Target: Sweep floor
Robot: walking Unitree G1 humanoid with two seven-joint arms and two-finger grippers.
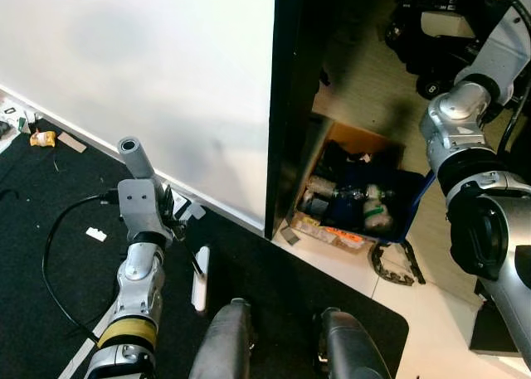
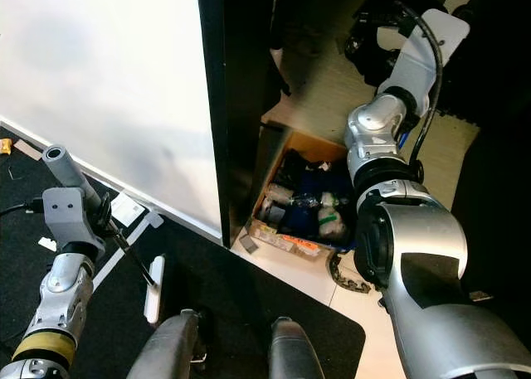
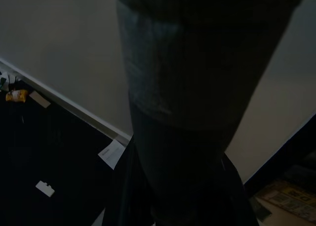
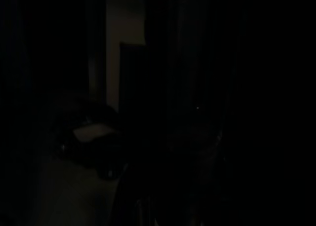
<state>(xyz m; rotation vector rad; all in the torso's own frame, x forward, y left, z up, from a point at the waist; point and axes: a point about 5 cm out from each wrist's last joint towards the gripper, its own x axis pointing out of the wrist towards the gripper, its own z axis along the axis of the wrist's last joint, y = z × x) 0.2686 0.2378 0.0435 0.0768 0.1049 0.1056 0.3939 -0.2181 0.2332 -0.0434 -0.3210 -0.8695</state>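
Observation:
A broom with a thick grey handle point(image 1: 135, 157), a thin black rod point(image 1: 192, 256) and a white head point(image 1: 201, 279) stands tilted on the black mat point(image 1: 50, 296). My left gripper point(image 1: 170, 217) holds it at the handle, close to the white wall point(image 1: 149, 64). In the left wrist view the dark handle point(image 3: 182, 87) crosses right in front of the camera. Small litter lies on the mat: a white scrap point(image 1: 96, 234) and a yellow scrap point(image 1: 42, 138). My right arm point(image 2: 390, 122) is raised forward at the right. The right wrist view is almost black.
A black panel edge point(image 1: 286, 105) ends the wall. Beside it an open cardboard box point(image 1: 348, 201) holds bottles and packets, with a black ring point(image 1: 394, 267) on the pale floor. A black cable point(image 1: 58, 230) loops from my left gripper back to my left arm. Dark equipment point(image 1: 431, 22) stands far right.

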